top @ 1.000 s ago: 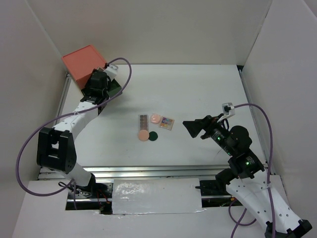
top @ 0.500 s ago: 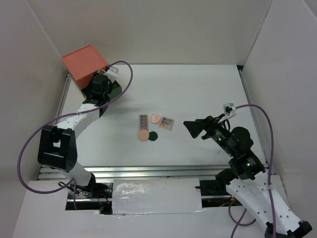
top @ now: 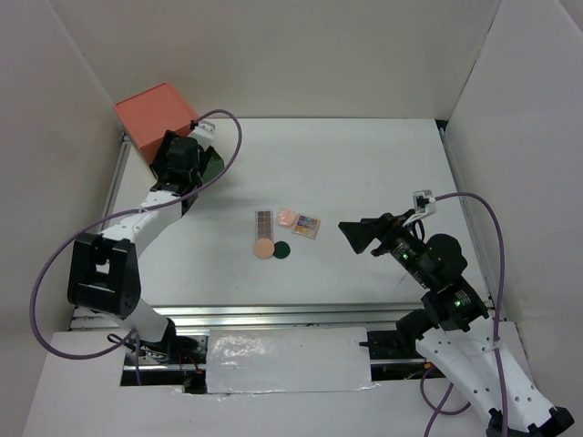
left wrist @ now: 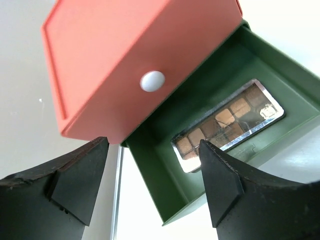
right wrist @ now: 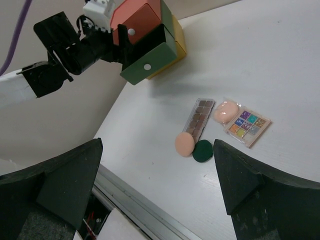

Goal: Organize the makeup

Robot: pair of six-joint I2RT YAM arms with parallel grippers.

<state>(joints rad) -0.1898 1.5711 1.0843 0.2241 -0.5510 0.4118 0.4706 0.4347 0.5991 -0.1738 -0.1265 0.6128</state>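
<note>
My left gripper [left wrist: 152, 145] hangs over the pulled-out green plastic drawer [left wrist: 150, 175] of the red, green and yellow drawer chest [right wrist: 145, 20], jaws spread wide, gripping nothing. One brown rectangular eyeshadow palette [left wrist: 227, 125] lies flat inside that drawer, just below the red drawer front [left wrist: 130, 55] with its white knob [left wrist: 152, 81]. My right gripper [right wrist: 157, 145] hovers above the white table [right wrist: 280, 60], jaws released too, empty. Mid-table lies the second brown rectangular palette [right wrist: 200, 119]. A peach round disc [right wrist: 184, 144] touches its near end, with a dark-green round disc [right wrist: 202, 150] just beside that. A pink round disc [right wrist: 226, 110] touches the square multicolour palette [right wrist: 247, 126].
</note>
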